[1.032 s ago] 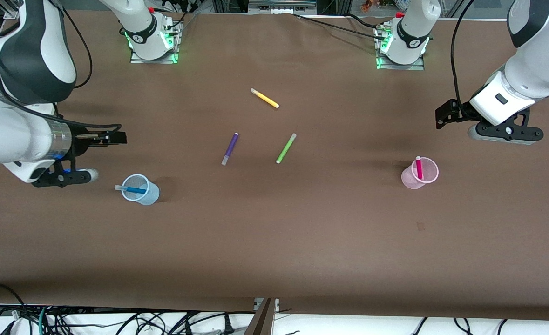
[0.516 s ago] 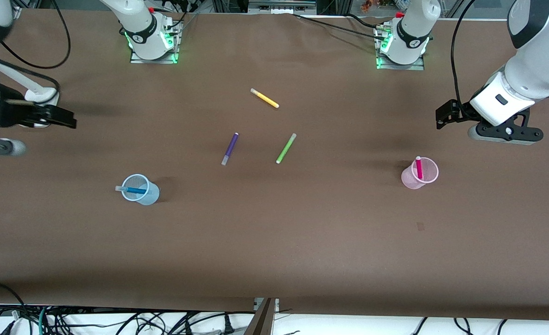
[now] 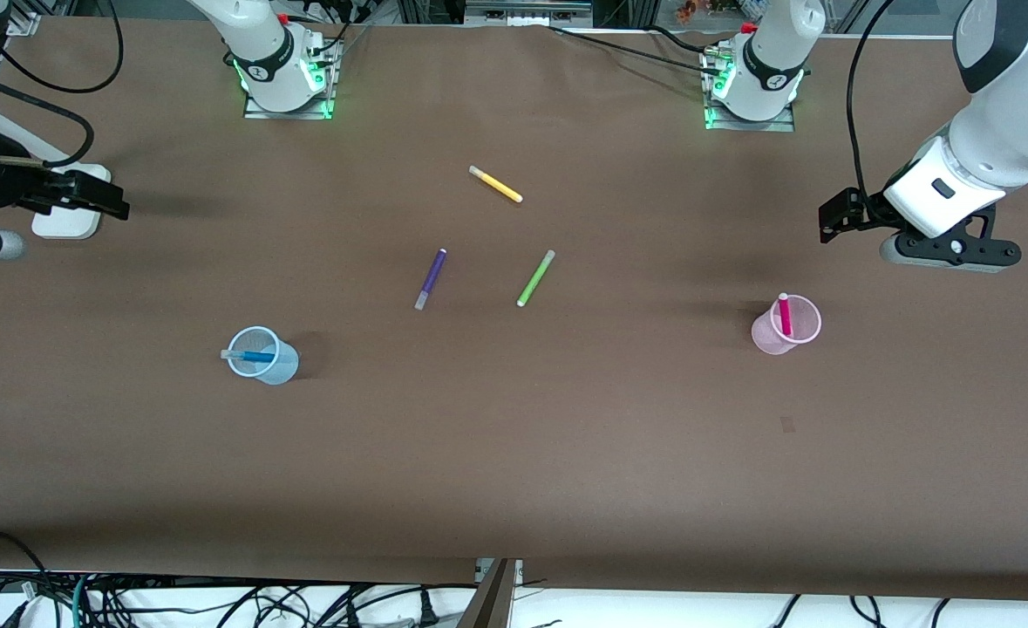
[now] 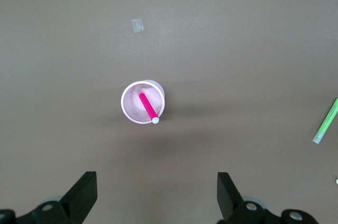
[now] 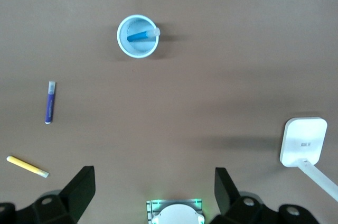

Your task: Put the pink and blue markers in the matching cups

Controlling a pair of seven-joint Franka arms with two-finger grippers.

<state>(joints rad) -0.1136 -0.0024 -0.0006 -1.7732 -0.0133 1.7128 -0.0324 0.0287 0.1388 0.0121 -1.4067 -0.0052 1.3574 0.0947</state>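
The pale blue cup (image 3: 262, 358) stands upright toward the right arm's end, and the blue marker (image 3: 250, 356) leans inside it with its greyish end over the rim. Toward the left arm's end, the pale pink cup (image 3: 784, 327) holds the pink marker (image 3: 784, 314), pale tip up. My left gripper (image 3: 948, 252) hangs open and empty over bare table beside the pink cup (image 4: 142, 102). My right gripper (image 5: 153, 182) is open and empty, high over the right arm's end of the table, well apart from the blue cup (image 5: 137, 36).
A purple pen (image 3: 431, 279) and a lime-green pen (image 3: 535, 277) lie mid-table, and a yellow pen (image 3: 496, 184) lies nearer the bases. A white flat device (image 3: 67, 214) sits under the right arm. A small tape scrap (image 4: 137, 25) lies near the pink cup.
My right arm has pulled up and away from the blue cup toward its end of the table. The blue marker stays in the cup. The left arm has barely moved.
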